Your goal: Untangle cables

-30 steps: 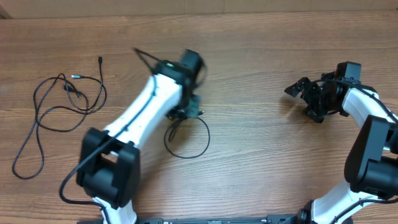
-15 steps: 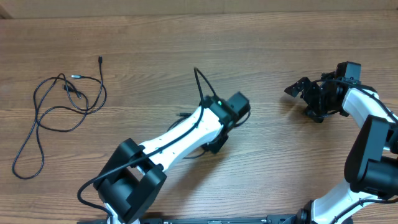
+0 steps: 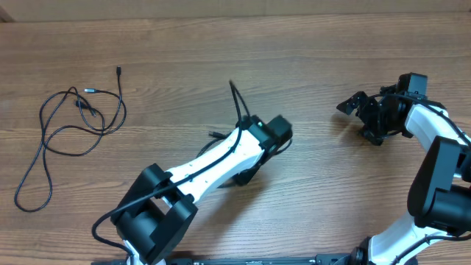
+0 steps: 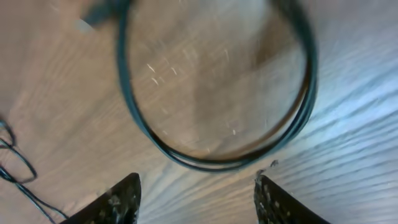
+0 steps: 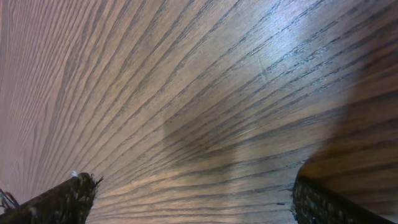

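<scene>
One of the cables, a black coil [image 4: 205, 163], lies flat on the wood just beyond my left gripper [image 4: 199, 200]. That gripper is open and nothing sits between its fingertips [image 4: 124, 198]. From overhead the left gripper [image 3: 249, 171] hangs over the coil, which the arm hides except for a plug end [image 3: 214, 135]. A second cable [image 3: 73, 125] sprawls in loose loops at the far left, with its plugs near the top. My right gripper [image 3: 368, 118] stands open at the right over bare wood, and the right wrist view shows the right gripper [image 5: 196, 199] empty.
The arm's own thicker black wire [image 3: 235, 99] arcs above the left wrist. A strand of the loose cable [image 4: 15, 165] shows at the lower left of the left wrist view. The wooden table [image 3: 316, 66] reaches the far edge at the top.
My left wrist has swung right, toward the table's middle. Its jaws have gone from shut to open, and the coil now lies free on the wood. The right arm has not moved.
</scene>
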### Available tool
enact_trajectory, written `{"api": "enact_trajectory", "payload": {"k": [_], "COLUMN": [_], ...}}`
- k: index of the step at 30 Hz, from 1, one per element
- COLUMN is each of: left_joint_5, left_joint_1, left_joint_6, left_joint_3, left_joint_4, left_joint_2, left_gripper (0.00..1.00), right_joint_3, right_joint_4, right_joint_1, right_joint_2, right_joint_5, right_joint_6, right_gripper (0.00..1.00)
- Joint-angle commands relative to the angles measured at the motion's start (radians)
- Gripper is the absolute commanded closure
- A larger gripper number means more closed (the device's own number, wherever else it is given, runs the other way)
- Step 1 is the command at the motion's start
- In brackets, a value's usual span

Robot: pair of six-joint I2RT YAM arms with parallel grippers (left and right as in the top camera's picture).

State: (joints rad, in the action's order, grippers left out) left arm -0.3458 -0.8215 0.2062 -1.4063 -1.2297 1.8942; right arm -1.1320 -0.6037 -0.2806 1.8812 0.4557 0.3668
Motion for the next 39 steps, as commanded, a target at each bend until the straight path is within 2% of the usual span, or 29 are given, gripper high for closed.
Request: {"api": "enact_trajectory", "payload": {"k": [1,5,11,13,15,18,20,22,24,27,33,37,39], "left_joint_5": [-0.031,0.005,0.211,0.232,0.232,0.233,0.244,0.256,0.269,0.269,0.281,0.365,0.365], "left_joint_1": [0.034,0.12,0.267,0.298,0.32,0.327,0.327,0.327,0.327,0.333,0.355,0.357,0.359], "left_joint_6": [0.082,0.112,0.138,0.124,0.004,-0.242,-0.458,-0.594,-0.709,-0.804,-0.907,-1.033,-1.041], "left_joint_3": [-0.089,-0.094,-0.093,-0.092,-0.092,-0.092,-0.092,-0.092,-0.092,-0.082,0.0,0.074,0.121], "left_joint_4": [-0.001,0.034,0.11,0.156,0.237,0.317,0.33,0.325,0.313,0.312,0.386,0.425,0.498], "left_joint_2": [-0.017,-0.017,-0.017,-0.017,-0.017,-0.017,-0.017,-0.017,-0.017,-0.017,-0.017,-0.016,-0.016], "left_gripper": [0.42,0.43,0.45,0.48,0.49,0.5,0.45,0.41,0.43,0.49,0.51,0.5,0.5], "right_joint_3": [0.011,0.011,0.011,0.011,0.011,0.011,0.011,0.011,0.011,0.011,0.011,0.011,0.011], "right_joint_4": [0.001,0.001,0.001,0.001,0.001,0.001,0.001,0.001,0.001,0.001,0.001,0.001,0.001], "right_joint_1": [-0.003,-0.003,-0.003,-0.003,-0.003,-0.003,-0.003,-0.003,-0.003,-0.003,-0.003,-0.003,-0.003], "right_joint_2": [0.011,0.011,0.011,0.011,0.011,0.011,0.011,0.011,0.011,0.011,0.011,0.011,0.011], "right_joint_5": [-0.01,-0.01,-0.01,-0.01,-0.01,-0.01,-0.01,-0.01,-0.01,-0.01,-0.01,-0.01,-0.01], "right_joint_6": [0.003,0.003,0.003,0.003,0.003,0.003,0.003,0.003,0.003,0.003,0.003,0.003,0.003], "right_gripper": [0.0,0.0,0.0,0.0,0.0,0.0,0.0,0.0,0.0,0.0,0.0,0.0,0.0]}}
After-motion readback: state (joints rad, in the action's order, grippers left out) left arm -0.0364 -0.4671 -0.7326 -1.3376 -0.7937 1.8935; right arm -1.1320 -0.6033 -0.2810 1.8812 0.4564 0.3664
